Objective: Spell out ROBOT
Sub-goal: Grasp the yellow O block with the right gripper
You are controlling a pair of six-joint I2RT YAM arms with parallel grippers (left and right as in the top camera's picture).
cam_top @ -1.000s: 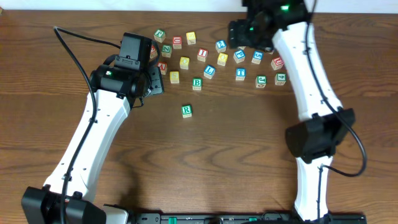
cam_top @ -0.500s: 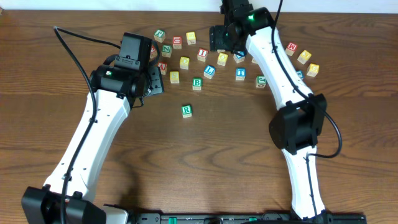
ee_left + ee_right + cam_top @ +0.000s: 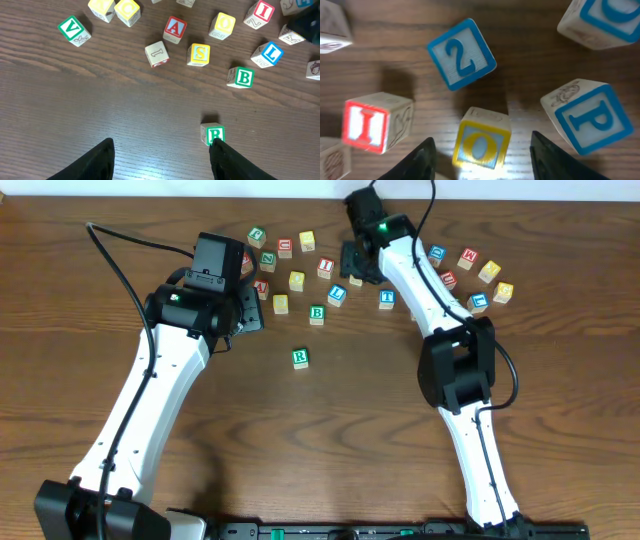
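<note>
Right gripper (image 3: 481, 140) hangs over the block cluster with its jaws about half open, straddling the yellow O block (image 3: 481, 146), which sits skewed to the fingers. Left gripper (image 3: 162, 150) waits with its jaws apart, the green R block (image 3: 214, 135) by its right finger. Closing could twist the O askew, or a finger could clip the red I block (image 3: 370, 125) at 9 o'clock or the blue P block (image 3: 585, 117) at 2 o'clock.

Overhead: right arm (image 3: 408, 262) sits over the O block (image 3: 481, 145), so it's hidden there. Left wrist: yellow block (image 3: 101, 7) clipped by the top edge, pale block (image 3: 314, 70) clipped at the right edge, dark blur (image 3: 306, 22) top right, can't identify. Right wrist: blue block (image 3: 600, 17) top right cropped, letter unreadable; left-edge block (image 3: 331, 22) cropped and blurred.
</note>
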